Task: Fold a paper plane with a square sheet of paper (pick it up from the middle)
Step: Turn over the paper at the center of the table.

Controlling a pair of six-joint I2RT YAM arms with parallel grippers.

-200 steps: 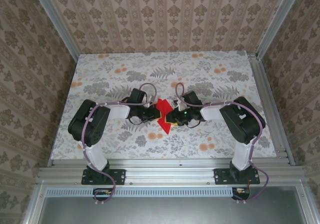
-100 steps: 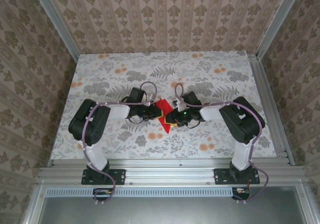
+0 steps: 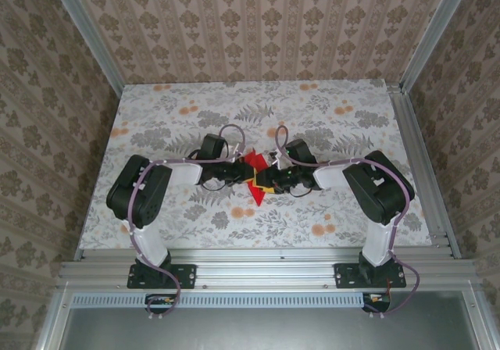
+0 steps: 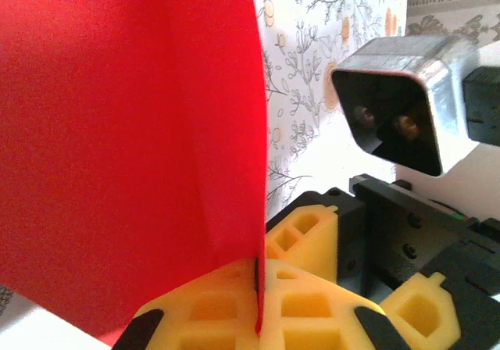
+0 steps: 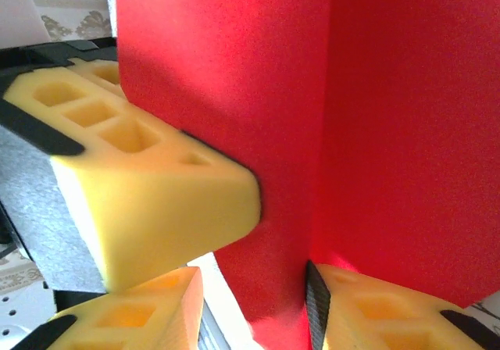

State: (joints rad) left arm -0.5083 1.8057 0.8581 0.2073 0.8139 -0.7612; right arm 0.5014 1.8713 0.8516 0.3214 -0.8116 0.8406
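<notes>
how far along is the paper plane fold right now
Roughly partway, as a judgement.
Done: the red paper is lifted between the arms, has a crease and tapers to a point at its lower end.
In hand: the left tool is shut on the paper's edge, and the right tool has the sheet between parted fingers.
Left: it is not a narrow dart yet, so more folds remain.

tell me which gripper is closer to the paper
Left, barely. The left gripper is shut on the paper, touching it; the right gripper straddles it with jaws open.
</notes>
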